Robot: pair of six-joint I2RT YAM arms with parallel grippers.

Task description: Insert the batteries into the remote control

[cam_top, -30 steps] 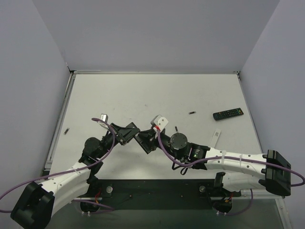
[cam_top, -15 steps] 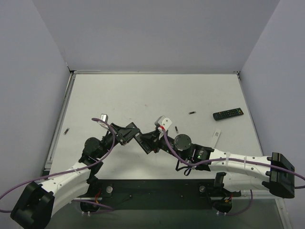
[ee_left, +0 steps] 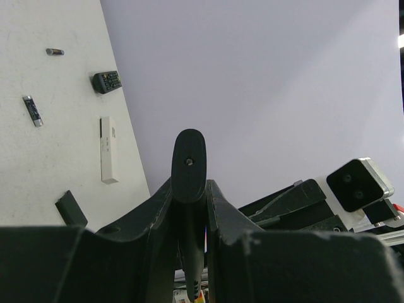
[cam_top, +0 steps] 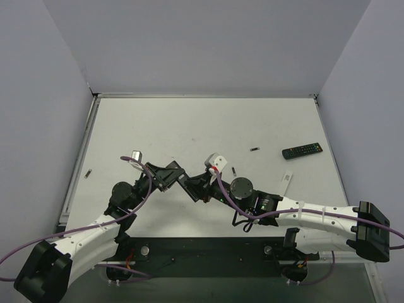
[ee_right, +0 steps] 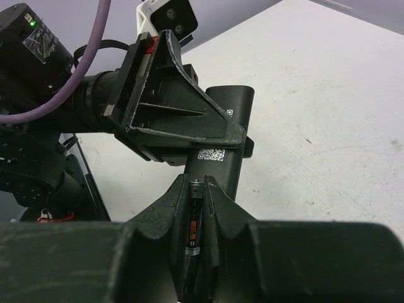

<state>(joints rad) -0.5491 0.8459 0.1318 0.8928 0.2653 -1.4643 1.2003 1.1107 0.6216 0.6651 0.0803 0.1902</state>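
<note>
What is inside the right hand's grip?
One battery, clamped lengthwise in the shut right hand, its tip toward the black remote. Its rear end shows between the fingers.

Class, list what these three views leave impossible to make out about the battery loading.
- Left wrist view: the remote shows end-on only; the left gripper covers the rest.
- Right wrist view: the battery sits buried in the right gripper; polarity unreadable.
- Top view: the remote's battery bay, hidden where both grippers meet; loose batteries too small.
</note>
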